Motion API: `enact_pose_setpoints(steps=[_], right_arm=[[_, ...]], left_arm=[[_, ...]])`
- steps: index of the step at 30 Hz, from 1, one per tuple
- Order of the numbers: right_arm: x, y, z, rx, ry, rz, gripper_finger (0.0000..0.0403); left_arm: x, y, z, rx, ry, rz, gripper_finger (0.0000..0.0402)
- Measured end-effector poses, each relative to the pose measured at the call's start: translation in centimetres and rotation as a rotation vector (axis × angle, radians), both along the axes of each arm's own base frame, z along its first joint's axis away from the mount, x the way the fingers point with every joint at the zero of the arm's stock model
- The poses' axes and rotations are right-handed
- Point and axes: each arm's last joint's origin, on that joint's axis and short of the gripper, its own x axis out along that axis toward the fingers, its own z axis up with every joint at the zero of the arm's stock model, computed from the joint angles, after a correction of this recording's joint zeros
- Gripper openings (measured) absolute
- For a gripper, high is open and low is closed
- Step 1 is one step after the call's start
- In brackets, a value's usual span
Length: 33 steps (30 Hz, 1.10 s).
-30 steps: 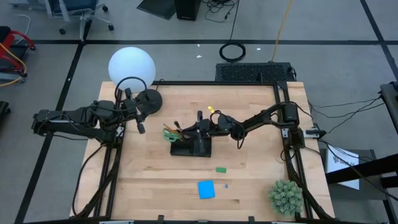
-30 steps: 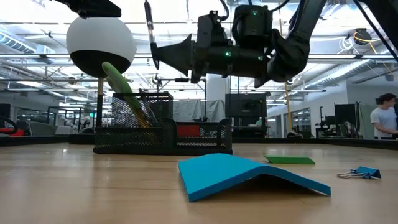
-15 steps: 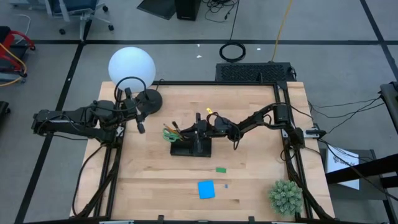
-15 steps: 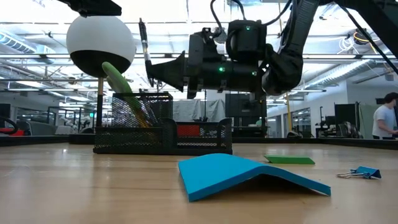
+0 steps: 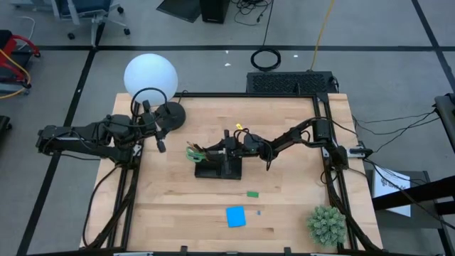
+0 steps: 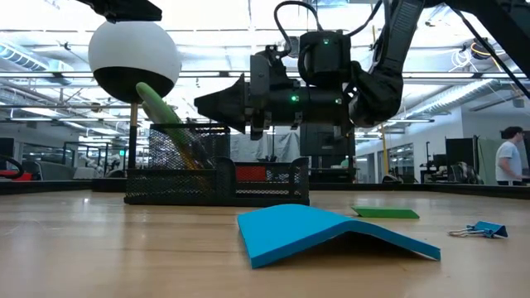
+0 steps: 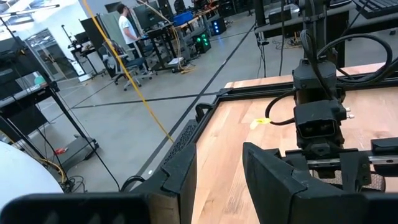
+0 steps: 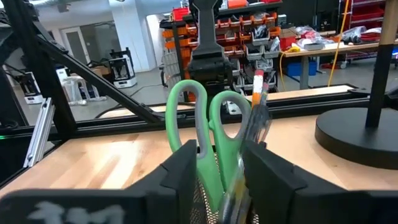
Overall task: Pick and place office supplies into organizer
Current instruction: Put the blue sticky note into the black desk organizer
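Organizer: the black mesh organizer (image 5: 218, 168) stands near the middle of the wooden table (image 5: 178, 206), its taller pen compartment at the end toward the left arm.
Contents: green-handled scissors (image 8: 208, 134) stand handles-up in the tall compartment, with an orange pencil (image 8: 256, 99) and other writing tools leaning beside them; in the low view a green handle (image 6: 159, 106) slants out above the mesh.
Right gripper: the right gripper (image 5: 226, 144) reaches in from the table's right side and hangs over the organizer, just above the tall compartment. In the right wrist view its two dark fingers (image 8: 180, 168) stand apart with the scissors showing between them. Nothing can be seen held between them.
Left gripper: the left gripper (image 5: 158, 140) waits at the left edge of the table, close to the round black lamp base (image 5: 169, 116). Its fingers (image 7: 186, 174) stand partly apart with nothing between them.
Loose supplies: a blue sticky-note pad (image 5: 235, 216) lies on the table in front of the organizer, well apart from it; a small green eraser (image 5: 252, 193) lies between the pad and the organizer; a blue binder clip (image 6: 478, 229) lies just beside the pad.
Other things: a white globe lamp (image 5: 150, 75) at the back left corner, a green potted plant (image 5: 326, 225) at the front right corner.
Room: a person (image 6: 509, 157) stands far off behind the table.
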Motion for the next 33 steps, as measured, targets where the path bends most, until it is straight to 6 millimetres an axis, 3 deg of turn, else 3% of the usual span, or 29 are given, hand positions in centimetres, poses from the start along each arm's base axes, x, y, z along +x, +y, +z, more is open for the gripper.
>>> enact_pose_setpoints(steps=[12, 23, 33], right_arm=[[-0.1, 0.0, 0.7, -0.017, -0.015, -0.001, 0.0186], [-0.9, 0.2, 5.0, -0.123, 0.054, 0.002, 0.0172], [-2.0, 1.0, 7.5, -0.246, 0.103, 0.028, 0.0170]], left_arm=[[0.0, 0.0, 0.0, -0.002, 0.003, 0.000, 0.0131], [0.0, 0.0, -0.2, -0.021, 0.014, 0.003, 0.0131], [0.0, -0.5, -0.3, 0.034, 0.047, -0.040, 0.0131]])
